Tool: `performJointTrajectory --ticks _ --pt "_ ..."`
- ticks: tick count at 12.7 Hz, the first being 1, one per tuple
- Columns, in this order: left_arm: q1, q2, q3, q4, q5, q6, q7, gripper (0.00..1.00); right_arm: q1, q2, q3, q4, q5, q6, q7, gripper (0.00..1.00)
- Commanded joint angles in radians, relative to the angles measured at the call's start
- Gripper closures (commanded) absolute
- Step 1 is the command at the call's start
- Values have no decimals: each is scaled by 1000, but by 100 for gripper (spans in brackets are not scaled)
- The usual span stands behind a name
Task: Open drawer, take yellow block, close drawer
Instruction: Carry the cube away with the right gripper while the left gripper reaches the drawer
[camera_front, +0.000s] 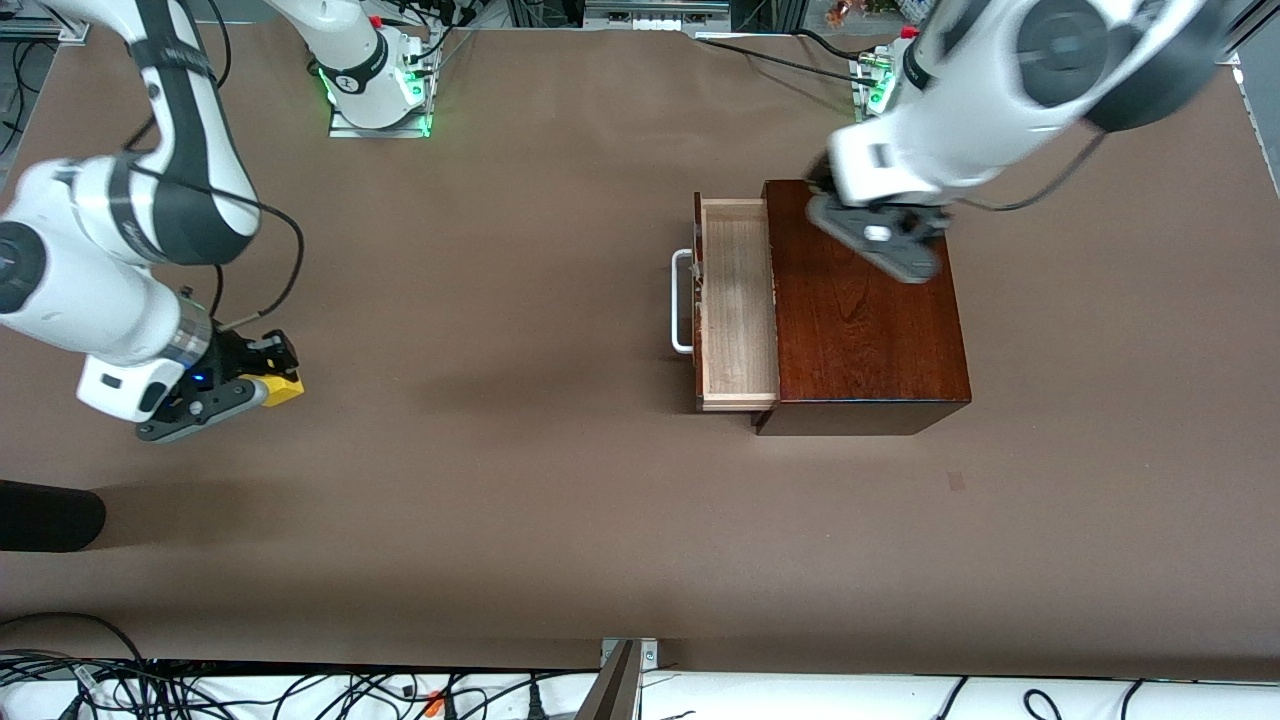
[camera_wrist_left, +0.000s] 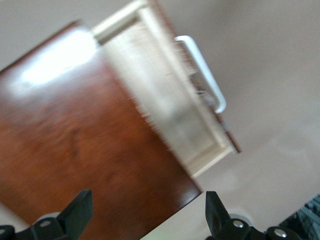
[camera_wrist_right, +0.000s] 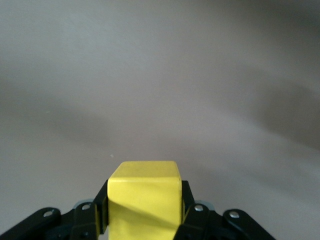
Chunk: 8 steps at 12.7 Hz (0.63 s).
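Holding the yellow block (camera_wrist_right: 145, 197) clamped in the right gripper (camera_front: 262, 375) over the table (camera_front: 500, 480), well apart from the half-open drawer (camera_front: 738, 300). Hovering the left gripper (camera_wrist_left: 147, 217), fingers spread, over the wooden box (camera_front: 865, 320). Probably needing a flat, straight push on the white handle (camera_front: 681, 300) to shut it.

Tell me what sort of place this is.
Most likely a robotics lab: two bench-mounted arms work at a brown-covered table, loose cables trail along its edge nearest the front camera, and aluminium framing stands by the bases.

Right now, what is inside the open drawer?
The drawer shows only its bare pale wood floor; no object lies in the visible part. The part still within the box is covered. The yellow block is in the right gripper.
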Motion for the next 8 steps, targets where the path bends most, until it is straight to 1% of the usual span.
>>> performJointTrajectory --ticks 1,2,4,6,8 --pt "-25 172 -89 156 -14 31 65 0 -20 -36 10 -174 20 202 9 100" --pt "-58 207 -91 156 -10 74 74 0 -19 -19 10 -206 22 269 11 100" --pt "-134 264 -90 156 -3 179 157 0 -19 29 14 -231 25 340 50 100" --pt "-183 310 -90 147 38 282 265 0 -17 66 20 -231 23 359 153 100" --pt "-210 373 -90 147 92 339 464 0 -17 90 21 -231 25 370 195 100"
